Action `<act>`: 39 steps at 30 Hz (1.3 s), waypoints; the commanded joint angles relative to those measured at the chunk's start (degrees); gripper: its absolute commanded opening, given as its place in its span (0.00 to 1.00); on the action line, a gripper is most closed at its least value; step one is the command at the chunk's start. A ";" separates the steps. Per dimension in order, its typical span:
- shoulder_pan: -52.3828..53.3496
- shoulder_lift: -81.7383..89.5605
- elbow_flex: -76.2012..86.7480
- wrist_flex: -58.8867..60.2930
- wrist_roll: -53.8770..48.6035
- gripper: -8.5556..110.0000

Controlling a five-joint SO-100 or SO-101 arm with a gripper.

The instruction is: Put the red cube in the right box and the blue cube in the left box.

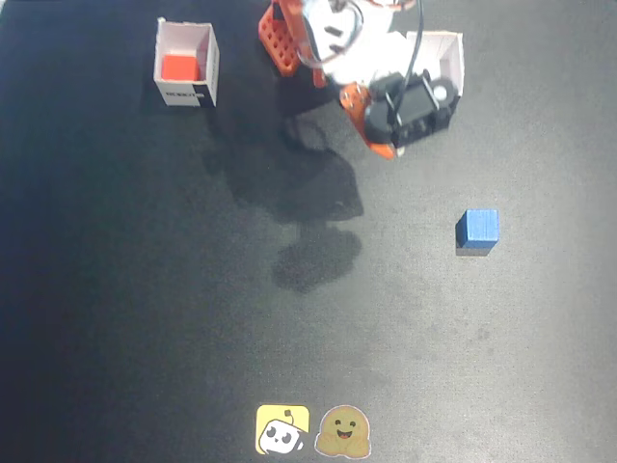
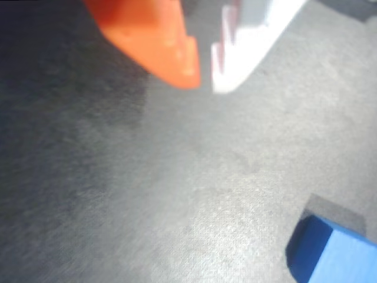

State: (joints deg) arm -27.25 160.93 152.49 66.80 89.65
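black matte table [image 1: 145, 318] carries everything in the fixed view. one blue cube [image 1: 478, 230] sits flat on it at the right, alone, its edges nearly square to the picture's sides and only slightly turned; being a cube it has no long axis. in the wrist view the blue cube [image 2: 339, 250] shows at the lower right corner, one corner toward the camera, partly cut off by the edge. one red cube [image 1: 179, 67] lies inside the right box [image 1: 207, 63], which stands upright and open-topped at the upper left of the fixed view, its black label strip on the near wall. a second white box, the left box [image 1: 453, 58], stands at the upper right, mostly covered by the arm [image 1: 328, 43], so its inside cannot be seen. the gripper [image 2: 203, 79] hangs above bare table in the wrist view, an orange finger [image 2: 159, 41] and a white finger [image 2: 247, 41] with a narrow gap between their tips, nothing held between them; whether it is fully clenched i cannot tell. two stickers [image 1: 313, 430] lie at the bottom edge of the fixed view, one yellow, one brownish.
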 commanded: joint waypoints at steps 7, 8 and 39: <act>-1.76 -17.84 -10.90 -2.64 4.83 0.10; -2.37 -19.51 -11.60 -3.34 5.36 0.10; -16.44 -49.83 -23.99 -21.18 29.71 0.21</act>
State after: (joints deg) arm -43.59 112.15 132.28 46.76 118.56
